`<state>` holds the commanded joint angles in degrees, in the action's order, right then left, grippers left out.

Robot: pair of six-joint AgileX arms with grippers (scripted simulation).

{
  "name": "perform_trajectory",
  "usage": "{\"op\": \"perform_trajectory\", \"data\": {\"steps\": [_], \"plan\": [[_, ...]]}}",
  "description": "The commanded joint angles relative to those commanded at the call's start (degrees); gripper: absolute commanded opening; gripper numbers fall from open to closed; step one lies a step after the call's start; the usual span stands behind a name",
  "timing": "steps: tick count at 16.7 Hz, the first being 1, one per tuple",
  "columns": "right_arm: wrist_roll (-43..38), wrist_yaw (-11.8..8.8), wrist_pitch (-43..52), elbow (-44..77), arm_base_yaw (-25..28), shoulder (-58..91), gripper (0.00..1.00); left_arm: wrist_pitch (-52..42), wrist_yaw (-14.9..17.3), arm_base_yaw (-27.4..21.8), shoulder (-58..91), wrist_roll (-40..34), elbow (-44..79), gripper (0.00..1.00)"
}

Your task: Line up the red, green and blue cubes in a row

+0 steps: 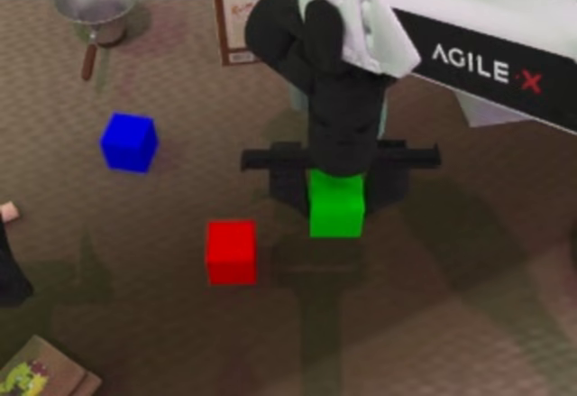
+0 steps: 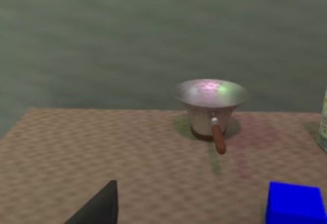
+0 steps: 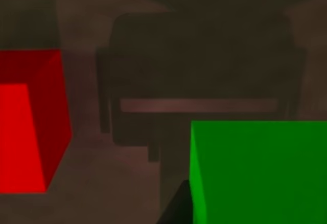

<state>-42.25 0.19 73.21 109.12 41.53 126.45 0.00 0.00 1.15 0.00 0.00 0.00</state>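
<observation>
1. Green cube [image 1: 336,203] sits near the middle of the table [image 1: 451,324], right under the right gripper [image 1: 335,179], which comes down on it from above. From the top view the arm's dark wrist covers the fingers, so I honestly can't tell how wide they are or whether they've got hold of the cube. The right wrist view just shows the green cube [image 3: 258,170] huge and close, with a dark sliver of a fingertip [image 3: 176,208] next to it, and that doesn't settle it either.
2. Red cube [image 1: 231,251] is just to the left of the green one and a bit nearer the bottom edge of the top view. They're close but not touching. It shows up in the right wrist view too [image 3: 28,127].
3. Blue cube [image 1: 129,142] is off on its own on the left side, well apart from the other two, so no row as things stand.
4. Left arm is parked at the left edge of the table. Its wrist camera shows only a dark tip at the frame edge, so no idea about its fingers.
5. Other stuff: a metal saucepan [image 1: 96,4] with a reddish handle at the far left corner, a cardboard box [image 1: 248,8] at the far edge, and a flat printed thing [image 1: 41,373] at the near left corner.
</observation>
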Motion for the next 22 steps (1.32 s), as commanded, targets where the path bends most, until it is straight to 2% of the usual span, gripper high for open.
{"op": "perform_trajectory", "data": {"steps": [3, 7, 14, 19, 22], "plan": [[-3.02, 0.07, 0.70, 1.80, 2.86, 0.40, 0.00, 0.00, 0.00, 0.00, 0.00, 0.00, 0.00, 1.00], [-3.03, -0.03, 0.36, 1.47, 2.70, 0.19, 0.00, 0.00, 0.00, 0.00, 0.00, 0.00, 0.00, 1.00], [-3.13, 0.05, -11.94, -8.07, 2.92, 2.83, 0.00, 0.00, 0.00, 0.00, 0.00, 0.00, 0.00, 1.00], [-3.18, 0.09, -13.48, -9.46, 2.99, 3.31, 0.00, 0.00, 0.00, 0.00, 0.00, 0.00, 0.00, 1.00], [-3.18, 0.09, -13.48, -9.46, 2.99, 3.31, 0.23, 0.00, 0.00, 0.00, 0.00, 0.00, 0.00, 1.00]]}}
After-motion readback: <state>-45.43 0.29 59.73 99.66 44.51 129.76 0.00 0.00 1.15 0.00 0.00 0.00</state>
